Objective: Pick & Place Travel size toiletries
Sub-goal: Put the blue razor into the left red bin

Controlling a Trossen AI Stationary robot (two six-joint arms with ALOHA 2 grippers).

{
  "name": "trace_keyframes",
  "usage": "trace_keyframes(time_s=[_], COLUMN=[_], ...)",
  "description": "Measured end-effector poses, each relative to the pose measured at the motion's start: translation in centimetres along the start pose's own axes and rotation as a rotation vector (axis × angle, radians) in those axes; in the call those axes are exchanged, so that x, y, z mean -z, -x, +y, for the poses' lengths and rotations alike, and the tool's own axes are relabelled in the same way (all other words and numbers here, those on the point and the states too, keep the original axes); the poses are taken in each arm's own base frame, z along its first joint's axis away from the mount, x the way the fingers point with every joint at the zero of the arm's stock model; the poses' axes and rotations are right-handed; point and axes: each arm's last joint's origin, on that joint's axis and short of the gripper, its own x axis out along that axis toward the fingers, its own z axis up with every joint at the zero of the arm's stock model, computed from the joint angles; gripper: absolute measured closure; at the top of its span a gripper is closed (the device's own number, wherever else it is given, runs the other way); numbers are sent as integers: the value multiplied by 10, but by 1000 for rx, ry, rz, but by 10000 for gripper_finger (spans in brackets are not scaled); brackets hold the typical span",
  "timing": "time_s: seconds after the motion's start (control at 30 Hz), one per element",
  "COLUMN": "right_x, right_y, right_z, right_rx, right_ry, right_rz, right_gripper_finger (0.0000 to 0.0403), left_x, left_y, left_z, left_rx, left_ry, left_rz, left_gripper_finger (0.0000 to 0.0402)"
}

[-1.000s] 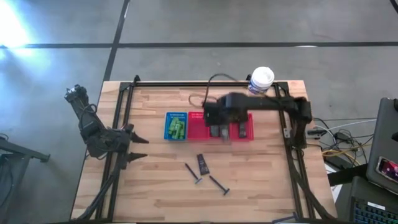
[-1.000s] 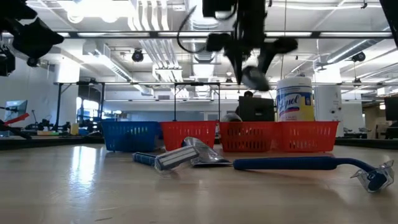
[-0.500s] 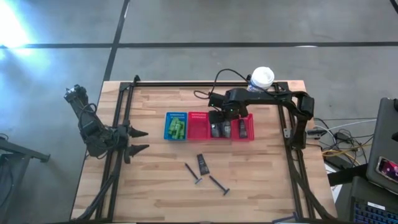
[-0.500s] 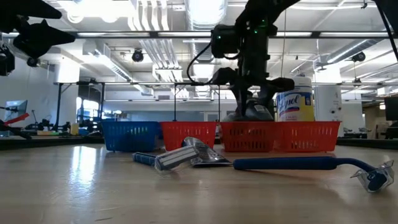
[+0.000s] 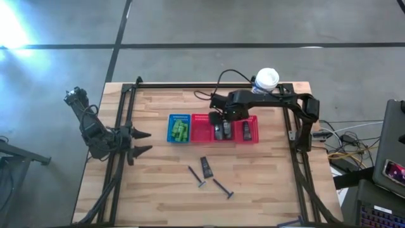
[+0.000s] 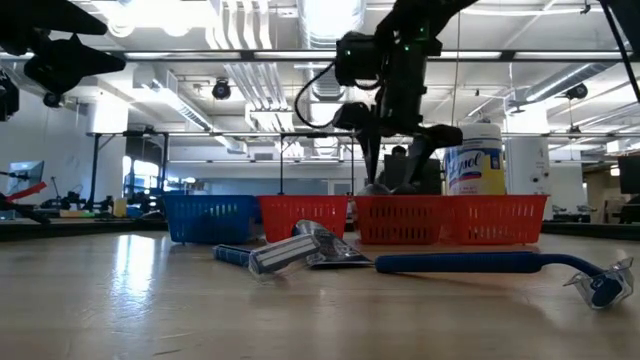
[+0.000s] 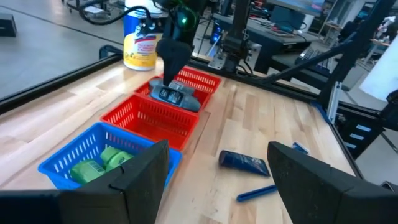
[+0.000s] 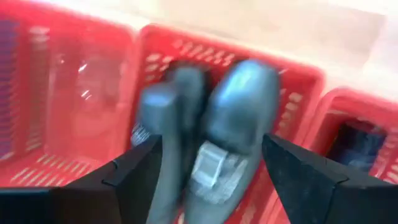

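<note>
Right end effector [image 5: 222, 121] poised over the middle red basket [image 5: 223, 137], fingers spread, nothing pinched; grey bottles [image 8: 236, 118] lying loose directly beneath in the wrist view. Same bottles heaped in that basket [image 7: 171, 94] as seen from the left arm. Further out: another dark bottle [image 5: 245, 130] in the red basket at the right end, green bottles [image 5: 180, 131] in the blue basket [image 5: 171, 118] at the left end of the row.

Still on the worktop [image 5: 158, 183]: a dark tube [image 5: 205, 166], well apart from the baskets toward the front edge, long axis running roughly front to back, with two razors [image 5: 196, 177] just beside it. Probably the next pick, lying nearer the right arm. Left end effector [image 5: 140, 142] parked at the left edge, fingers spread, empty.
</note>
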Motion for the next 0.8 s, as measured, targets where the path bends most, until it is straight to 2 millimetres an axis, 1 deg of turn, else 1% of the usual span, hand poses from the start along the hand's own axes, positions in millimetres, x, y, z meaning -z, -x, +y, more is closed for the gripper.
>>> trace_keyframes(time_s=[0.13, 0.2, 0.23, 0.3, 0.33, 0.47, 0.57, 0.63, 0.7, 0.8], right_x=[13, 25, 34, 54, 67, 127, 172, 199, 220, 245], right_y=[15, 28, 34, 45, 50, 60, 55, 47, 38, 16], right_z=[12, 18, 21, 28, 32, 45, 54, 60, 67, 76], right_rx=[-11, 6, 21, 38, 44, -3, -82, -138, -184, -176], right_ry=[46, 82, 112, 187, 239, 415, 469, 486, 483, 499], right_rz=[-2, -17, -24, -29, -21, 76, 164, 190, 201, 246], right_gripper_finger=[112, 105, 102, 97, 95, 93, 98, 104, 112, 124], left_x=[1, 1, 1, 1, 2, 2, 2, 2, 3, 3], left_y=[0, 0, 0, 0, 0, 0, 0, 0, 0, 0], left_z=[0, -1, -1, -1, -1, -2, -2, -2, -3, -3], left_rx=[20, 30, 34, 43, 49, 70, 78, 84, 89, 99], left_ry=[-6, -8, -9, -18, -21, -43, -56, -68, -74, -75], left_rz=[17, 26, 29, 37, 42, 57, 63, 67, 71, 78], left_gripper_finger=[124, 124, 124, 124, 124, 124, 124, 124, 124, 124])
